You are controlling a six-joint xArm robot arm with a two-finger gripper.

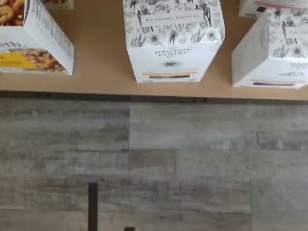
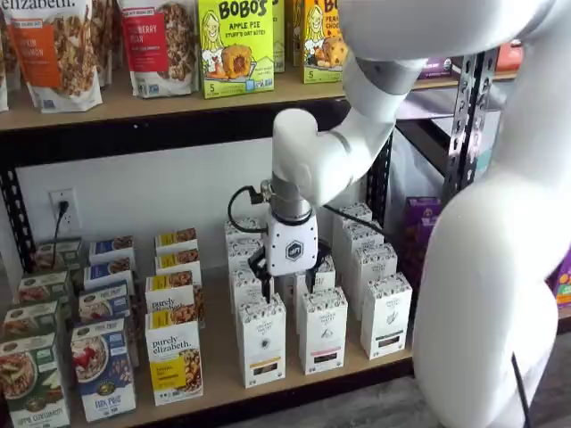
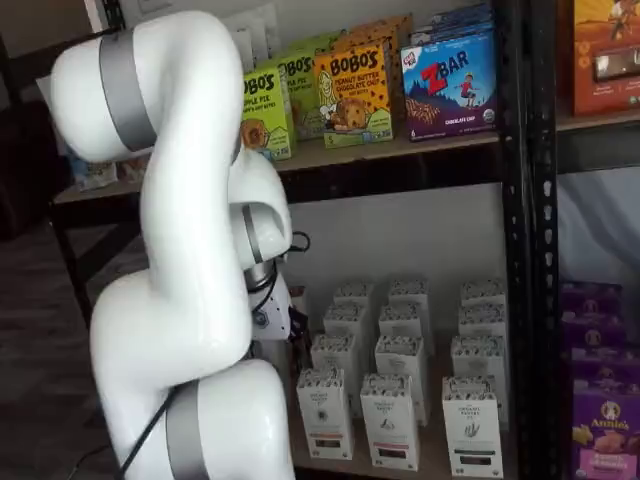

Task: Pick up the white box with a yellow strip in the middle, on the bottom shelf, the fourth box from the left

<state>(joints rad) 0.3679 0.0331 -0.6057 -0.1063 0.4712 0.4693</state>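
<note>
The white Organic Pantry box [image 2: 261,343] with a thin yellow-orange strip on its front stands in the front row of the bottom shelf. It also shows in a shelf view [image 3: 323,412] and in the wrist view [image 1: 171,43], seen from above at the shelf's edge. My gripper [image 2: 288,283] hangs pointing down over the floor in front of the shelf. A gap shows between its black fingers [image 2: 265,283] and they hold nothing. In a shelf view the arm hides most of the gripper [image 3: 290,325].
More white Organic Pantry boxes [image 2: 323,330] stand in rows to the right and behind. A white and yellow granola box [image 2: 174,361] stands to the left and shows in the wrist view [image 1: 33,48]. The shelf's wooden edge [image 1: 96,86] borders a grey floor [image 1: 192,159]. A black shelf post [image 2: 464,116] stands at right.
</note>
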